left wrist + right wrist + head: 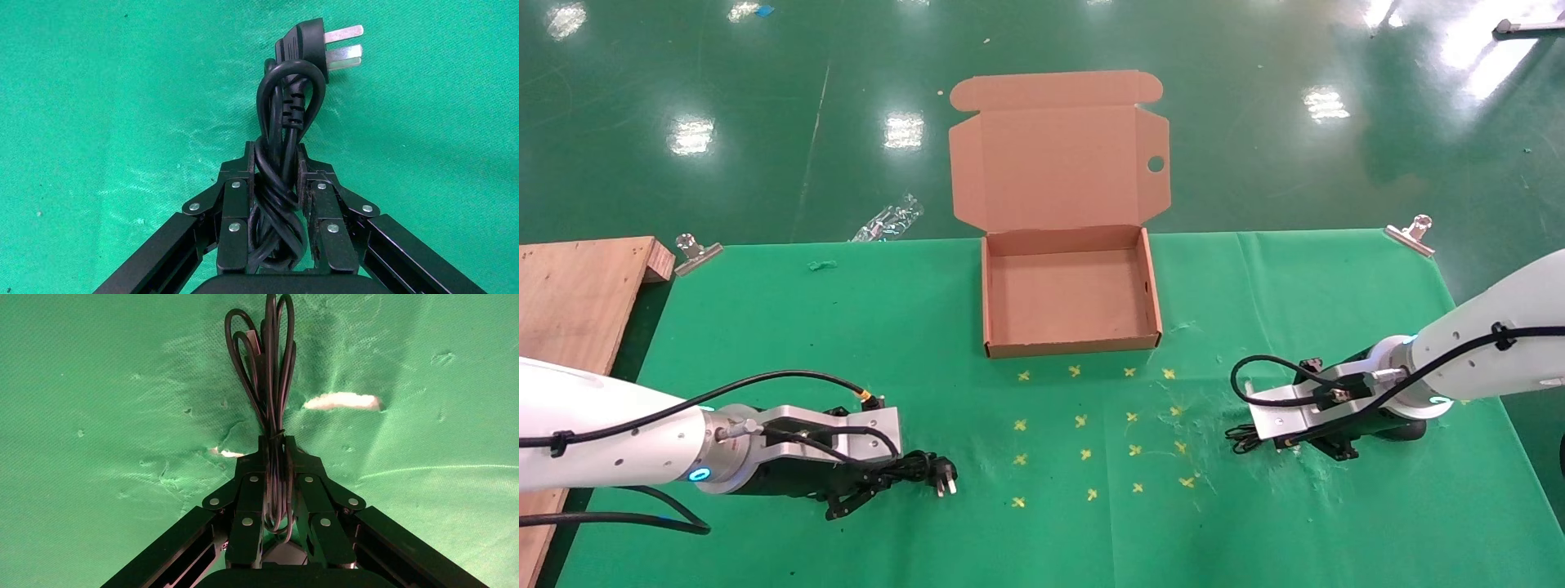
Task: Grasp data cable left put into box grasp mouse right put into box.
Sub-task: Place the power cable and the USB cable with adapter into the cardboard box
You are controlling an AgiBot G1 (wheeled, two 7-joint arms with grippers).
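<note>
Already we are clamping our left claw (pixel 276 184) on the bundled power cable (pixel 287 116) at seven o'clock on the bench (pixel 764 327), plug forward so it leads. Meanwhile our right claw (pixel 276 471) is pinching the coiled wire of the mouse (pixel 283 552) at four o'clock, and the box (pixel 1071 347) is sitting open and empty at twelve, ready to receive both.

1. You had one box (pixel 1071 347) on the table, lid open.
2. You had one power cable (pixel 287 110), with two silver prongs showing on its plug.
3. You had one bundle of thin mouse wire (pixel 269 373); the mouse itself was mostly hidden.
4. You had two metal clips (pixel 697 253) at the cloth's far corners.
5. You had two grippers: left gripper (pixel 276 177) and right gripper (pixel 276 459).
</note>
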